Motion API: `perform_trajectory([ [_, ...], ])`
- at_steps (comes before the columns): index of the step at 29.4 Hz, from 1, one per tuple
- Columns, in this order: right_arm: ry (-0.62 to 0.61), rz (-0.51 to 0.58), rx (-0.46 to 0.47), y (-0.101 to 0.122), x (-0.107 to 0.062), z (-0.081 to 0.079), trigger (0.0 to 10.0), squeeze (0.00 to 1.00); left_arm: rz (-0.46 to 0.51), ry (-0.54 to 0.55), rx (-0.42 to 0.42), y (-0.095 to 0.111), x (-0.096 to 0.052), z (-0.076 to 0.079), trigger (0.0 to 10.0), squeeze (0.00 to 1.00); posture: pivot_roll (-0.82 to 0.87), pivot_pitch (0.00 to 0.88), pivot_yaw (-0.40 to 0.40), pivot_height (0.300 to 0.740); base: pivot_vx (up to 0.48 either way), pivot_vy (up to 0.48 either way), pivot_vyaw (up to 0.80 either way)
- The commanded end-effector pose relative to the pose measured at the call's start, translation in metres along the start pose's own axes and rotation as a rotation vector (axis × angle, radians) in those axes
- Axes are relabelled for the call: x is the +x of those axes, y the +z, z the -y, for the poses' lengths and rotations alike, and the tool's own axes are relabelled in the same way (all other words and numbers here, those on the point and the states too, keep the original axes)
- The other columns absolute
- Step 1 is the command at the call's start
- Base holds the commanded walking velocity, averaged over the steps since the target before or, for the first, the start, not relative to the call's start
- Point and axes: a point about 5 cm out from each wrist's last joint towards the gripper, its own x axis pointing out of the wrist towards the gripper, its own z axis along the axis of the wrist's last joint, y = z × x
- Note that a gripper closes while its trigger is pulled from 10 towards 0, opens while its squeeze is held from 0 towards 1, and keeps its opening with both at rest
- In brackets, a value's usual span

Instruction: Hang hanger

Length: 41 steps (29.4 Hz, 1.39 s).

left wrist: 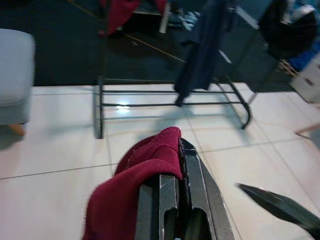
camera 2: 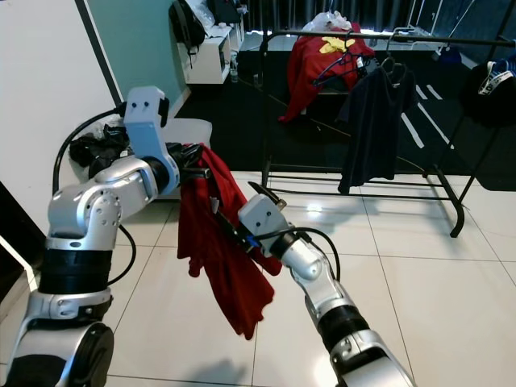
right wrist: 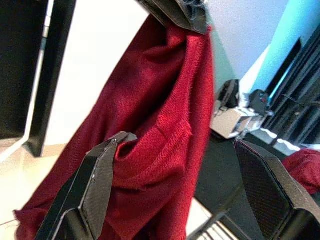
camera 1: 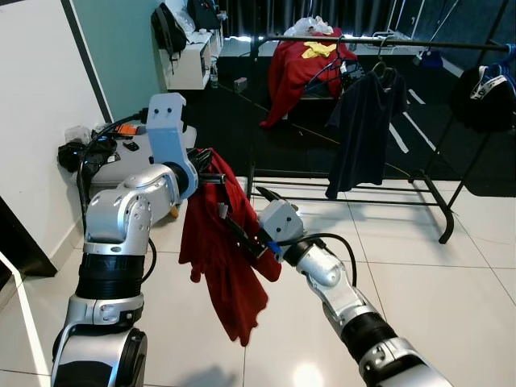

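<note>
1. Step: carry phase. Left gripper (camera 1: 211,174) jaws pinched on the top of a red garment (camera 1: 226,258), which hangs free above the tiled floor (camera 1: 451,282). No hanger is discernible under the cloth.
2. Right gripper (camera 1: 246,214) jaws spread, one finger (right wrist: 90,195) against the cloth, nothing clamped.
3. Clothes rail (camera 1: 379,42) stands well apart, ahead; a dark shirt (camera 1: 363,129) is already on it.
4. Next, likely: close the right gripper on the garment.
5. Right wrist view shows the open gap; left wrist view shows the pinch.

The right claw (right wrist: 175,190) spreads wide. One finger (right wrist: 95,185) presses against the hanging red garment (right wrist: 160,115). A dark clamp (right wrist: 180,12) grips the garment's top.
</note>
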Motion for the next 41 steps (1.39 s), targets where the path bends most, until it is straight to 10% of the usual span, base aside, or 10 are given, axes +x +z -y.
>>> perform_trajectory([
  [1, 0.016, -0.018, 0.033, -0.004, 0.001, -0.002, 10.0, 0.00, 0.026, -0.052, 0.003, 0.007, -0.003, 0.009, 0.0, 0.00, 0.12, 0.029, 0.014, 0.740, 0.000, 0.000, 0.00],
  [13, 0.055, -0.021, 0.035, -0.001, 0.014, -0.004, 10.0, 0.00, 0.028, -0.089, -0.029, 0.010, -0.004, 0.014, 0.0, 0.00, 0.12, 0.026, 0.011, 0.740, 0.000, 0.000, 0.00],
  [14, 0.054, -0.020, 0.035, 0.000, 0.015, -0.004, 6.9, 0.00, 0.028, -0.088, -0.028, 0.010, -0.004, 0.013, 0.0, 0.00, 0.12, 0.025, 0.010, 0.740, 0.000, 0.000, 0.00],
  [15, 0.054, -0.015, 0.033, 0.000, 0.016, -0.003, 1.1, 0.00, 0.028, -0.088, -0.028, 0.010, -0.004, 0.013, 0.0, 0.00, 0.12, 0.023, 0.010, 0.740, 0.000, 0.000, 0.00],
  [41, -0.041, 0.084, 0.016, 0.003, -0.007, 0.015, 0.0, 0.00, 0.002, 0.074, 0.089, 0.004, -0.008, -0.022, 0.0, 0.00, 0.11, 0.030, 0.013, 0.740, 0.000, 0.000, 0.00],
])
